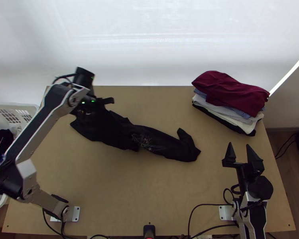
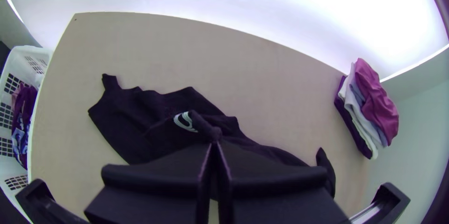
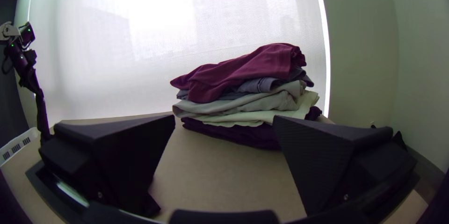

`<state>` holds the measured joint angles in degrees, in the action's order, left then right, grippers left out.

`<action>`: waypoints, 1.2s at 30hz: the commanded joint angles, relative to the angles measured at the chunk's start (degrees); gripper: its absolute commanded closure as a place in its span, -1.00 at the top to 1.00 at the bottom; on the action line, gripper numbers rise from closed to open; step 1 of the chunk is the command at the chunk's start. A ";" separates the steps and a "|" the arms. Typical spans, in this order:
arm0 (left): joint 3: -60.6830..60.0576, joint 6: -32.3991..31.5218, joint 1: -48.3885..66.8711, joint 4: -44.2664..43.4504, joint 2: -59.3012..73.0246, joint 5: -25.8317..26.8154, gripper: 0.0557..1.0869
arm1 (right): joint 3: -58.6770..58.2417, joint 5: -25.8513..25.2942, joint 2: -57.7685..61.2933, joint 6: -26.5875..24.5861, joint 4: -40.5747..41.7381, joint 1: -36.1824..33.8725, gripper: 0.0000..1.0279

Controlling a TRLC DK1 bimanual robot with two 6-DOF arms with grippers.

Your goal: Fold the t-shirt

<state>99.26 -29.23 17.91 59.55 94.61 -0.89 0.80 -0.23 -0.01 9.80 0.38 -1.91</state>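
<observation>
Black-fingered at the left gripper (image 1: 91, 102), pinches a lifted peak of the black t-shirt (image 1: 169, 150) near a white print (image 2: 185, 121), leaving the rest bunched and trailing across the table (image 1: 165, 191). At the right gripper (image 1: 239, 144), stands spread wide. Farther out, rises to 1 folded stack (image 1: 229, 93) at far right, maroon uppermost, and holds clothes (image 1: 0, 139) in 1 white basket (image 1: 14, 104) at left.

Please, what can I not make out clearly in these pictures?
Left wrist view: part of the t-shirt, behind the left gripper.
Top view: the pinched spot, under the left arm.
Top view: part of the basket, cut off by the edge.
</observation>
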 commanded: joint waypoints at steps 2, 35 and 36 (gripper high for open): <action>-3.46 1.72 -4.99 0.13 -5.40 -0.35 -0.92 | -0.27 -0.47 -0.16 -0.40 -1.00 -0.20 0.91; -2.14 -3.73 -6.40 -14.20 -21.04 8.53 -0.92 | -0.27 -0.47 -0.16 -0.40 -0.91 -0.20 0.91; -1.97 -3.81 -4.99 -14.99 -21.04 8.53 -0.92 | -0.27 -0.47 -0.16 -0.40 -0.91 -0.20 0.91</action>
<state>96.33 -31.16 10.17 46.22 73.54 7.14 0.80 -0.23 -0.01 9.80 0.38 -1.91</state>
